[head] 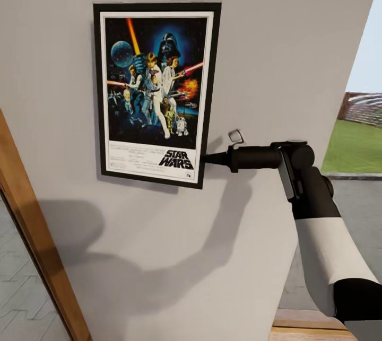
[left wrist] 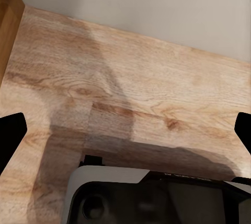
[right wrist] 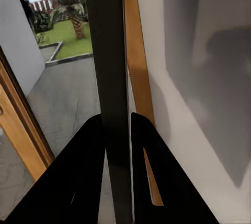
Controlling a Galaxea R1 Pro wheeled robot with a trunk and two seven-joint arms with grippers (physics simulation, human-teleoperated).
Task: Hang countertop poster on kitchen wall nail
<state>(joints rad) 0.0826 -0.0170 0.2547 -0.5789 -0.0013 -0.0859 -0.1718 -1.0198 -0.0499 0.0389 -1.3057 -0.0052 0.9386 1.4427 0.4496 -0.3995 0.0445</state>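
One arm engaged: right gripper [head: 208, 159] pinches poster [head: 155, 92] at lower right frame edge, jaws closed on thin black edge [right wrist: 111, 78]; poster upright, long axis vertical, held slightly off wall [head: 276, 23]; left gripper [left wrist: 125, 130] spread wide, empty, above wooden floor [left wrist: 130, 78]

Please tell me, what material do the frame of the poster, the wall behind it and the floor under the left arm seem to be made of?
The poster has a thin black frame, matte, likely plastic or painted wood; the look leaves it open. Its print looks smooth, like paper. The wall seems painted plaster: plain pale grey, matte, taking soft shadows. The floor looks like light wood planks, with visible grain, knots and board seams.
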